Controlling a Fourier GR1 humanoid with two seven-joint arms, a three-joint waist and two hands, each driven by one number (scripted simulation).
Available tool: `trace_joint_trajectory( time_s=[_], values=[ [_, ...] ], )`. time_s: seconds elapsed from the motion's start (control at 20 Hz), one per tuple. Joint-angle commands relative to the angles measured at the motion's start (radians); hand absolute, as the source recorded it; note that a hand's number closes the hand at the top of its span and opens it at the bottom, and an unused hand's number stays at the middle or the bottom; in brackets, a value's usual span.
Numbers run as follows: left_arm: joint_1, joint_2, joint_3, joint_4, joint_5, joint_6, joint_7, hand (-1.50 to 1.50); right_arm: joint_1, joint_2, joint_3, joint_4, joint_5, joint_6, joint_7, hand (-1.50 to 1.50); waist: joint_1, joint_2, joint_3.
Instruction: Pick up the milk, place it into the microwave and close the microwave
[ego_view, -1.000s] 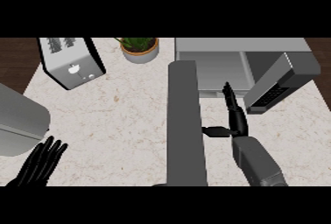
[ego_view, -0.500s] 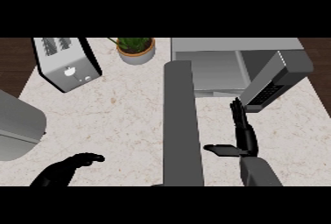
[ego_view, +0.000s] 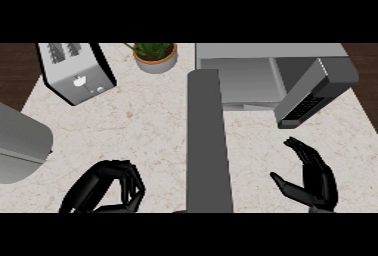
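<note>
Here, at the far left edge, a grey rounded appliance (ego_view: 18, 145) is sitting on the pale speckled counter (ego_view: 148, 125). Behind it a silver toaster (ego_view: 74, 72) is standing at an angle, and a small potted plant (ego_view: 155, 56) is sitting near the back edge. Low down, the left hand (ego_view: 107, 190) is hovering over the counter with its fingers curling inward, enclosing nothing visible. A tall grey panel (ego_view: 208, 145) is running up the middle. Beyond it the microwave (ego_view: 251, 75) is standing with its door (ego_view: 314, 95), that grey panel, swung open at the left. The right hand (ego_view: 314, 180) is hanging below the microwave's control panel, fingers straight and spread, thumb out. The milk is not showing anywhere, so its place cannot be told.
</note>
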Motion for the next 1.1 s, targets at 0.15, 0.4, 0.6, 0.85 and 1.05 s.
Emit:
trace_joint_trajectory(
  time_s=[0.15,0.4,0.6,0.85,1.05],
  values=[
    [-0.189,-0.004,-0.171,0.165,-0.08,0.184,0.007,1.5,0.11,-0.079,-0.071,-0.244,-0.131,0.068,0.153,-1.5,0.006,0.004,0.0],
    [-0.431,-0.004,-0.233,0.426,-0.065,0.27,-0.012,1.5,0.155,-0.085,-0.073,-0.296,-0.099,0.04,0.131,-1.5,0.0,0.008,0.001],
    [-0.486,-0.004,-0.416,0.505,-0.094,0.417,-0.064,1.5,0.121,-0.135,-0.095,-0.248,-0.08,0.076,0.09,-1.5,0.004,0.009,0.001],
    [-0.581,-0.004,-0.651,0.631,0.011,0.639,0.014,1.5,0.2,-0.135,-0.087,-0.374,-0.126,0.133,0.099,-1.5,-0.023,0.01,0.001],
    [-0.664,-0.004,-0.765,0.712,0.145,0.699,0.06,1.5,0.162,-0.183,-0.089,-0.524,-0.204,0.158,0.266,-1.5,-0.053,0.013,-0.001]
  ],
)
